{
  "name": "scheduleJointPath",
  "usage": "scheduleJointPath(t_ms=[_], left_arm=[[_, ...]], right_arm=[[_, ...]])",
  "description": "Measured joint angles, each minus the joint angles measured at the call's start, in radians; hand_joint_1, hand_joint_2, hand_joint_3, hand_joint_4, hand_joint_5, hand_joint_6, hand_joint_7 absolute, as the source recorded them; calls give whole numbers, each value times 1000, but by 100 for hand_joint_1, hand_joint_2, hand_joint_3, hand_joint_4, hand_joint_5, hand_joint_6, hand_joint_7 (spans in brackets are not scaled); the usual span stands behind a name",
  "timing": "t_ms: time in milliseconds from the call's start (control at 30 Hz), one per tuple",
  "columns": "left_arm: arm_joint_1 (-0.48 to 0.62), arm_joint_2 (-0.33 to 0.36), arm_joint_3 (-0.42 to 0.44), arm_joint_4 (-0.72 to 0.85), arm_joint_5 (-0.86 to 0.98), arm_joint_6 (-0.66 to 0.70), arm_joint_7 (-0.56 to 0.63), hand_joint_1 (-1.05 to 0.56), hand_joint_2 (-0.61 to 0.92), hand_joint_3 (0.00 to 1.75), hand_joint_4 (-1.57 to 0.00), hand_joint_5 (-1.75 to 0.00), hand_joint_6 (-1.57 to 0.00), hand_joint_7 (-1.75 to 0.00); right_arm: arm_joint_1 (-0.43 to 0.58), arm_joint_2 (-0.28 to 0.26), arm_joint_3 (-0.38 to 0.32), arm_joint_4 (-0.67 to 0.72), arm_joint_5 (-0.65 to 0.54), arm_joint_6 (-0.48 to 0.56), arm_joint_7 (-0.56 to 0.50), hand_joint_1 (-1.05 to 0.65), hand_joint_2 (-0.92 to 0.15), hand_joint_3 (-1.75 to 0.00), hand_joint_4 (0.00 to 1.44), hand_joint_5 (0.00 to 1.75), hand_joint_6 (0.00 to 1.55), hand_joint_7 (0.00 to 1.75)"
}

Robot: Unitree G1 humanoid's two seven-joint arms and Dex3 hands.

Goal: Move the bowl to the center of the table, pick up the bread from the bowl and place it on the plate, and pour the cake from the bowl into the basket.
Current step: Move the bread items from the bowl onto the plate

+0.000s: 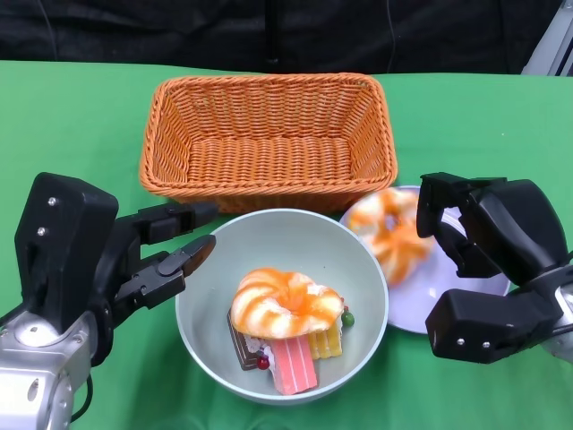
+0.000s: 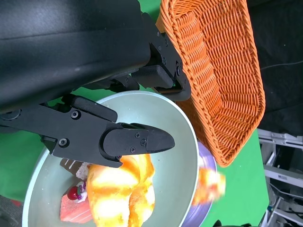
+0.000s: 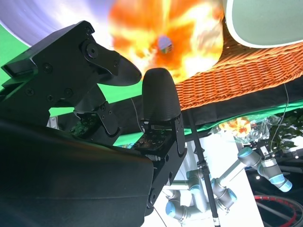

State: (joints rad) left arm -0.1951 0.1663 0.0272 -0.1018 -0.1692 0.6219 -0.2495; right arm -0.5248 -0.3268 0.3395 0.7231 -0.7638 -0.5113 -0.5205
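Orange-glazed bread (image 1: 390,231) lies blurred, seemingly on the plate (image 1: 452,300); right hand (image 1: 474,233) closed and left hand (image 1: 166,251) open.

Bright, even overhead light, soft short shadows under the basket (image 1: 269,139) and bowl (image 1: 358,260). Head view mostly sharp; bread on the plate (image 1: 391,231) smeared with motion blur. Right wrist view: same bread (image 3: 165,38) blown out, very blurred, close up; right hand (image 3: 118,94) dark but crisp. Left wrist view sharp, left hand (image 2: 94,127) underexposed, slight glare on bowl rim
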Motion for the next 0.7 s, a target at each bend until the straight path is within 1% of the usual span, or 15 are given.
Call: scheduleJointPath(t_ms=[233, 700], left_arm=[[0, 0, 1, 0, 0, 0, 0, -50, 92, 33, -48, -12, -60, -1], [0, 0, 1, 0, 1, 0, 0, -50, 92, 33, -48, -12, -60, -1]], right_arm=[[0, 0, 13, -4, 0, -2, -3, -6, -50, -101, 87, 175, 67, 175], [0, 0, 14, -4, 0, -8, -6, -6, -51, -100, 87, 175, 67, 175]])
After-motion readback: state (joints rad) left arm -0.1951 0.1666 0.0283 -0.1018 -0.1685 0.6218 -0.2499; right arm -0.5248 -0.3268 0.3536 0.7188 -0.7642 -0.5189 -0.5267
